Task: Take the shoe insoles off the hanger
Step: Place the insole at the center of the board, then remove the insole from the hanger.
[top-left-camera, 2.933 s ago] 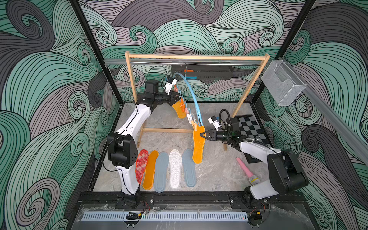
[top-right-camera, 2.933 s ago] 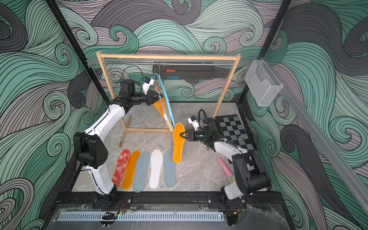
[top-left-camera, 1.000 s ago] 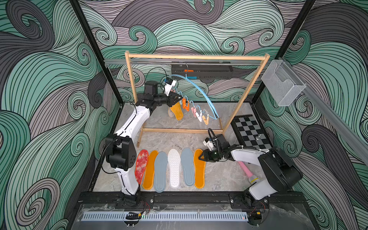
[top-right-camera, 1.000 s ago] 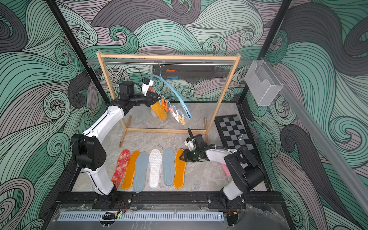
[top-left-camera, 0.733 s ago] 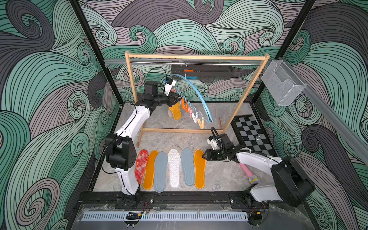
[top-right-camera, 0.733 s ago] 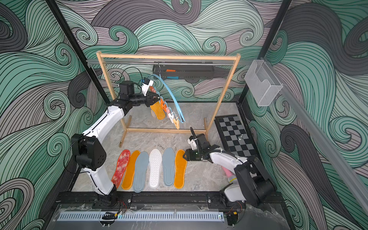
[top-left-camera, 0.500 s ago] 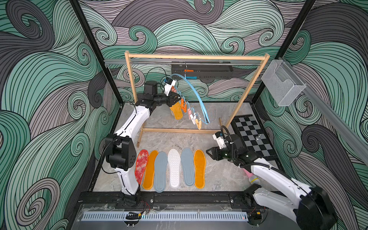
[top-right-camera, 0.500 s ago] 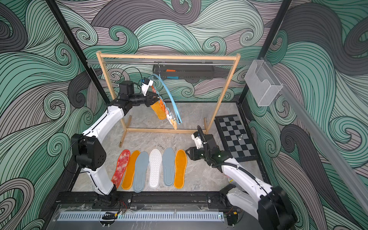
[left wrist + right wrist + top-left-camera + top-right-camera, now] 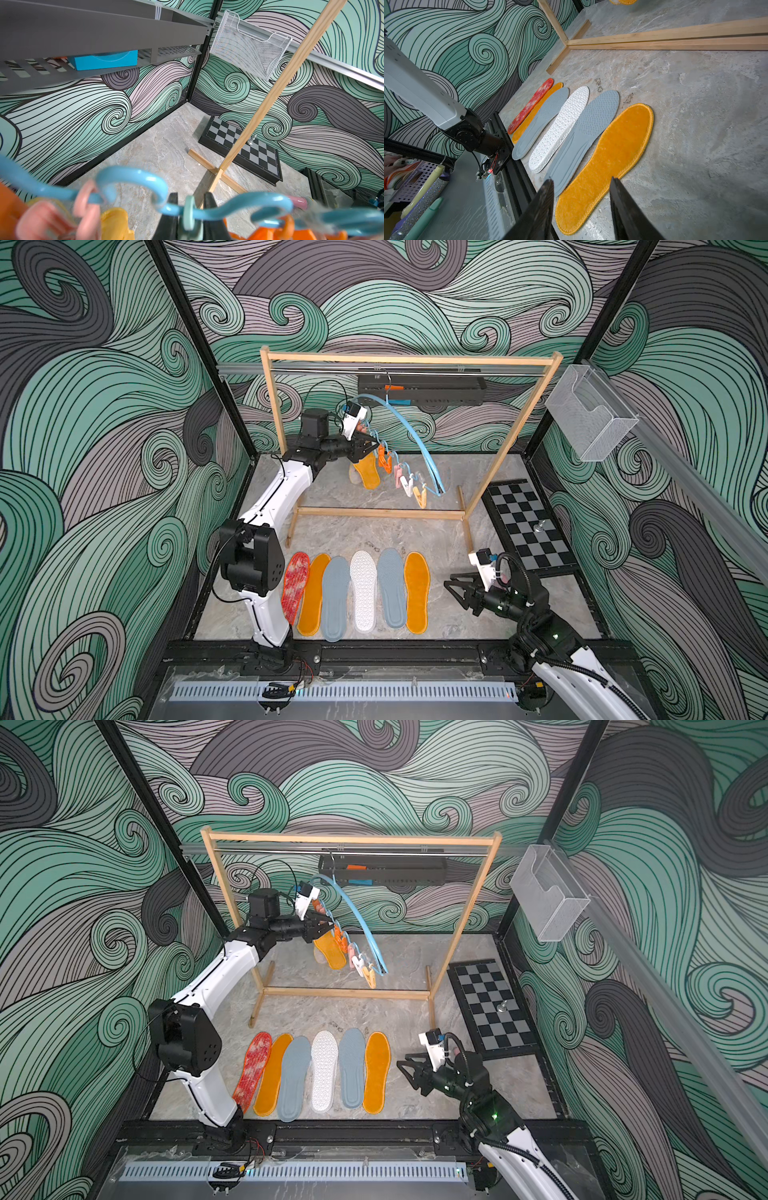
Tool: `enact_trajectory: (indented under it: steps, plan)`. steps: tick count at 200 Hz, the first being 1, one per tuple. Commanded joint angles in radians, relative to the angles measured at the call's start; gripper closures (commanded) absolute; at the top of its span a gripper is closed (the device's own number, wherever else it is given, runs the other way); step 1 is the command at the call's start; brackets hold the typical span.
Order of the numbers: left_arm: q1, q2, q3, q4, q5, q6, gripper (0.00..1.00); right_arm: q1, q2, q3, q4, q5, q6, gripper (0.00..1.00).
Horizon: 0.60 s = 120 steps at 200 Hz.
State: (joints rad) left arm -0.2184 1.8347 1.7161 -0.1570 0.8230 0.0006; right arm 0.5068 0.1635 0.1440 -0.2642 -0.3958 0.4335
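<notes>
The light blue hanger hangs by its hook from the rack's rod, tilted. My left gripper is shut on a pale green clip on its wavy bar. One orange insole hangs below the clips, with a pale insole partly hidden behind it. Several shoe insoles lie in a row on the floor, ending at the right with an orange insole. My right gripper stands open and empty just right of that row, also shown in the right wrist view.
The wooden-framed rack spans the back, with its base bar on the floor. A chessboard with one chess piece lies at the right. A mesh basket hangs on the right wall. A dark shelf is behind the rod.
My right gripper laid the orange insole at the right end of the row, let go, and drew back toward the front right. The hanger swung a little. The left gripper kept its hold.
</notes>
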Motion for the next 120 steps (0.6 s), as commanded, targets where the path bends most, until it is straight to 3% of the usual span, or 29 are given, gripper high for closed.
enact_trajectory:
  steps: [1,60,101,120]
  plan:
    - [0.008,-0.003,-0.012,-0.031,-0.012,0.009,1.00,0.008,-0.068,-0.011,0.017,-0.030,0.013,0.54]
    - [0.008,-0.003,-0.011,-0.032,-0.016,0.002,1.00,0.009,-0.049,-0.012,0.017,-0.021,0.016,0.55]
    - [0.004,-0.037,-0.050,-0.028,-0.072,0.001,0.53,0.010,-0.060,-0.014,0.014,-0.018,0.015,0.55]
    - [0.004,-0.073,-0.108,-0.003,-0.089,-0.006,0.43,0.010,-0.062,-0.015,0.014,-0.018,0.017,0.55]
